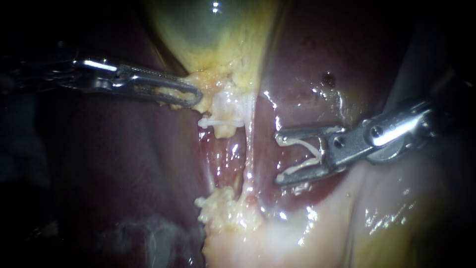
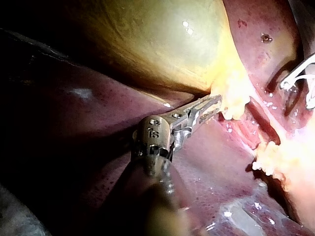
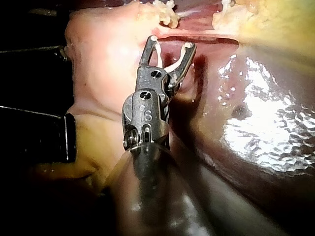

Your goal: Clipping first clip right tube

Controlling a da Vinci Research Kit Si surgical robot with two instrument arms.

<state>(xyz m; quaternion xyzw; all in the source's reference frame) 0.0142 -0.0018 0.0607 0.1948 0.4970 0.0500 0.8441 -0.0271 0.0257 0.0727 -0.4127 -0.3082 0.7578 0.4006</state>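
The right tube (image 1: 249, 149) is a thin pale strand running from the gallbladder's (image 1: 213, 30) yellow neck down to a fatty lump (image 1: 218, 208). My right instrument (image 1: 277, 158) stands just to the right of the tube, apart from it. Its jaws are spread wide around a white clip (image 1: 305, 155) whose legs lie along both jaws. The right wrist view has the right instrument (image 3: 171, 43) just short of the tube (image 3: 197, 33). My left instrument (image 1: 194, 97) is shut on the yellow neck tissue and holds it leftward; it shows in the left wrist view (image 2: 216, 102) too.
A white clip-like bar (image 1: 220, 120) lies across the tissue left of the right tube, below the neck. Dark red liver (image 1: 124, 164) surrounds the field. Pale wet tissue (image 1: 322, 233) lies under the right instrument's shaft.
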